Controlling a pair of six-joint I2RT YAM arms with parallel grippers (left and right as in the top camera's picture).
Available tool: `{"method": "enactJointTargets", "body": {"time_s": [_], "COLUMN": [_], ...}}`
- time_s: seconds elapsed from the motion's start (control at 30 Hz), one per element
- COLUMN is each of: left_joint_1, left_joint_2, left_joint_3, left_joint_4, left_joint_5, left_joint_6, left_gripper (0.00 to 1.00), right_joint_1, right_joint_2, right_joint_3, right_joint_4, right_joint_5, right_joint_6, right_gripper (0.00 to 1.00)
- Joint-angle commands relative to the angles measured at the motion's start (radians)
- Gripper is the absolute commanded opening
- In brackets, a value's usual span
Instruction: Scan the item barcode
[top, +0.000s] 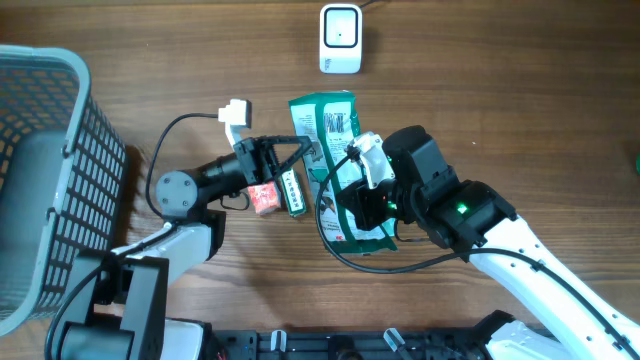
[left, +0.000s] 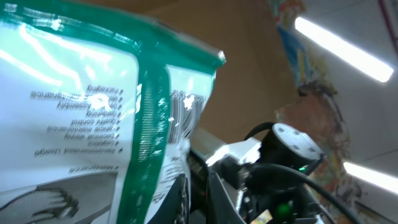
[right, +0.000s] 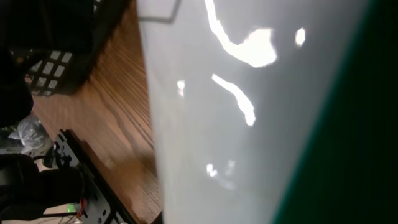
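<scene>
Green-and-white glossy plastic pouch hangs in the middle of the overhead frame, lifted off the wooden counter and held by the right arm. Its black barcode sits near the upper edge and faces upward, not toward the small white box-shaped scanner standing apart from it at the upper middle of the frame.

The left arm's fingers are shut, empty, over the pouch's left edge. The right arm's fingers are tucked under its wrist in the overhead view, but the film fills that wrist's camera, so they look clenched on the pouch's lower half.

As I see it, the trouble lies in the film itself. It is thin and slick, and a turn toward the scanner could let it slide out of the right arm's pinch. If the arms drift together the panel may buckle across the bars; if the right arm tugs the seam could strain. The gloss already throws bright streaks, and such glare over the bars might spoil a read. The grey mesh basket at the left stands well clear.
</scene>
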Motion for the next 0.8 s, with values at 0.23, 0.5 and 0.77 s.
{"method": "enactJointTargets", "body": {"time_s": [0.23,0.5,0.77], "left_joint_1": [-0.07,-0.105,-0.161], "left_joint_2": [-0.014,-0.014,-0.014], "left_joint_3": [0.146,0.184,0.317], "left_joint_4": [-0.26,-0.441,-0.486], "left_joint_5": [-0.023,-0.134,-0.143], "left_joint_6": [0.215,0.307,0.308], "left_gripper": [0.04,0.04,0.04], "right_joint_1": [-0.002,-0.002,-0.002], "right_joint_2": [-0.011,-0.011,-0.011], "right_joint_3": [0.021,0.021,0.021], "right_joint_4": [0.002,0.0,0.0], "right_joint_5": [0.011,0.011,0.011], "right_joint_6": [0.008,0.008,0.032], "right_gripper": [0.04,0.04,0.04]}}
